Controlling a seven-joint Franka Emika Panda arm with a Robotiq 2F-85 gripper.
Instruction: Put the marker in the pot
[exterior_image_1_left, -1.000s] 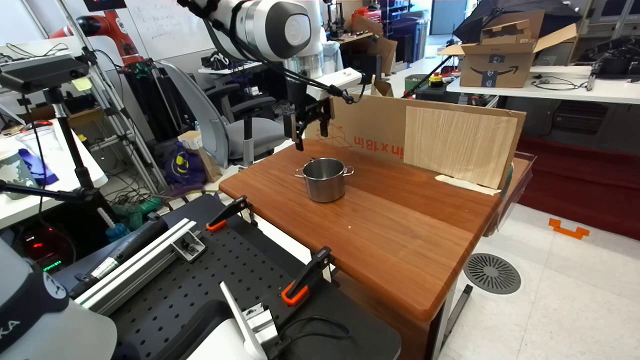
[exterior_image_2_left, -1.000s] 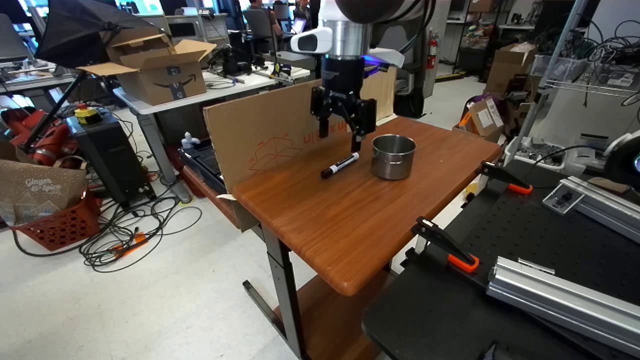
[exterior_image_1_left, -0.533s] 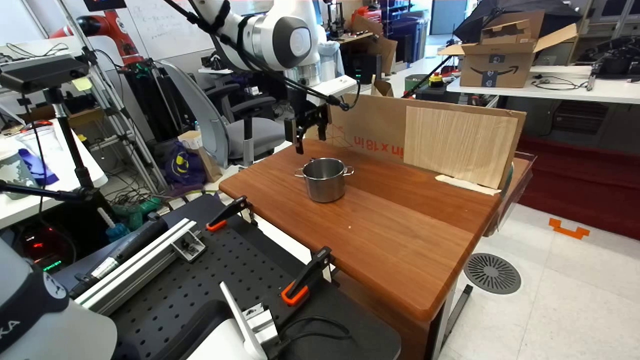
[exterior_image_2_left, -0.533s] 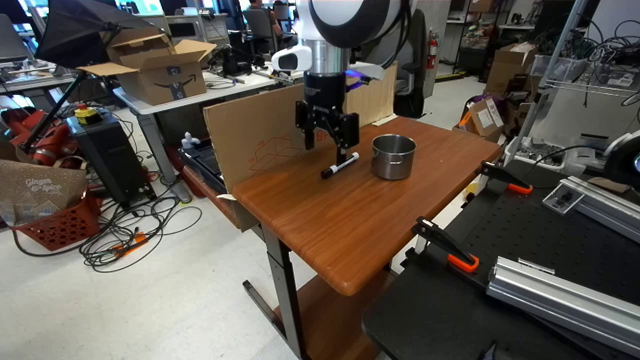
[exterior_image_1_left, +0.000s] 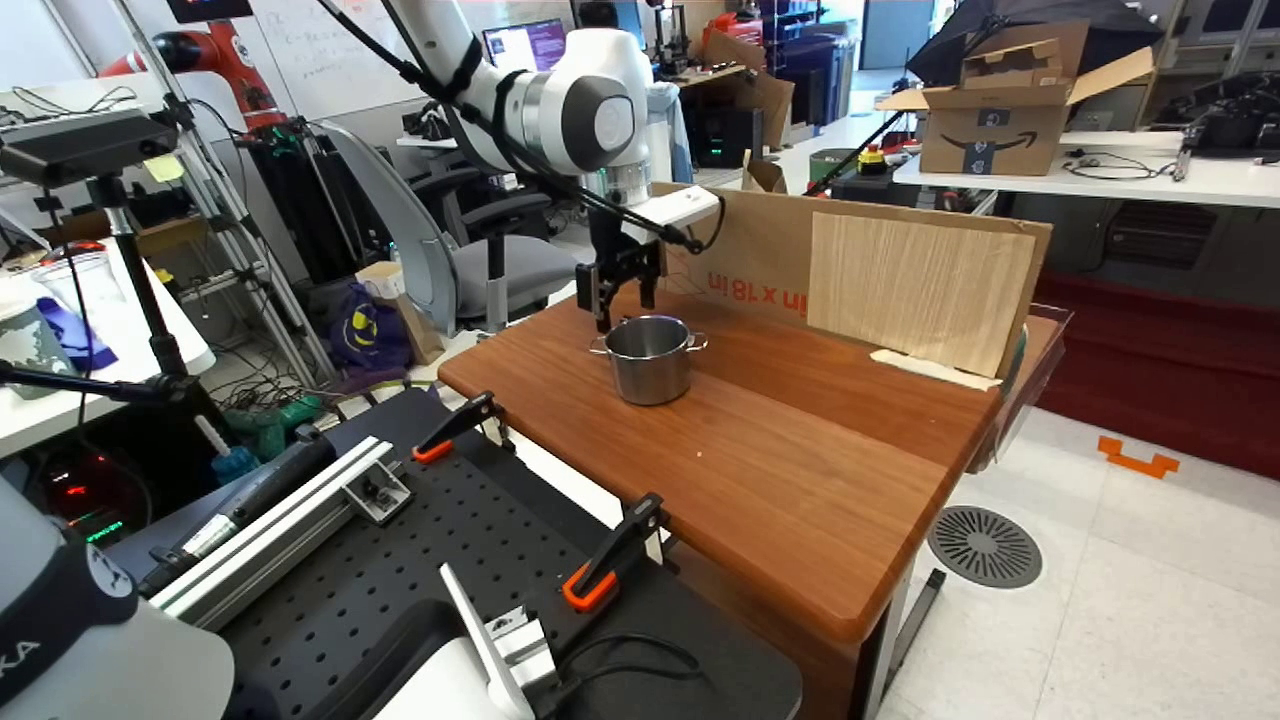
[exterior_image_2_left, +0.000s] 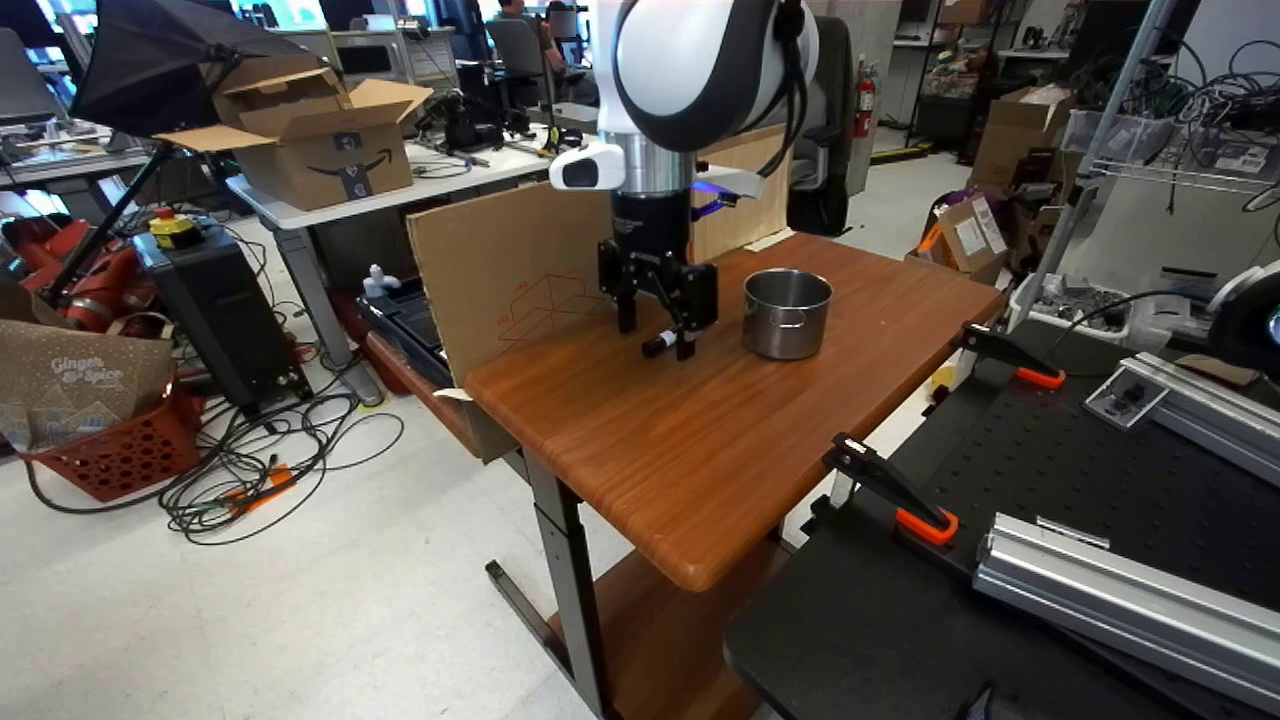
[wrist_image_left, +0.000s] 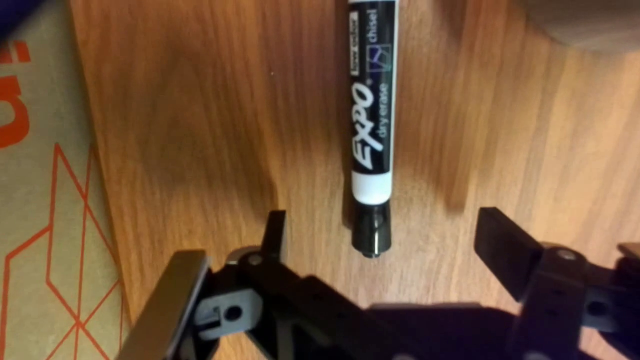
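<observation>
With gripper (wrist_image_left: 382, 231) spread apart astride the marker (wrist_image_left: 373, 115), descend level, pinch evenly from 2 sides, then lift above the pot (exterior_image_2_left: 786, 328).

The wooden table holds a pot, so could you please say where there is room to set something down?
In an exterior view, the table is bare between the pot, wood panel and nearest corner. In an exterior view, another patch runs from the marker to the near corner. The strip between pot and cardboard is crowded with marker and open jaws.
</observation>
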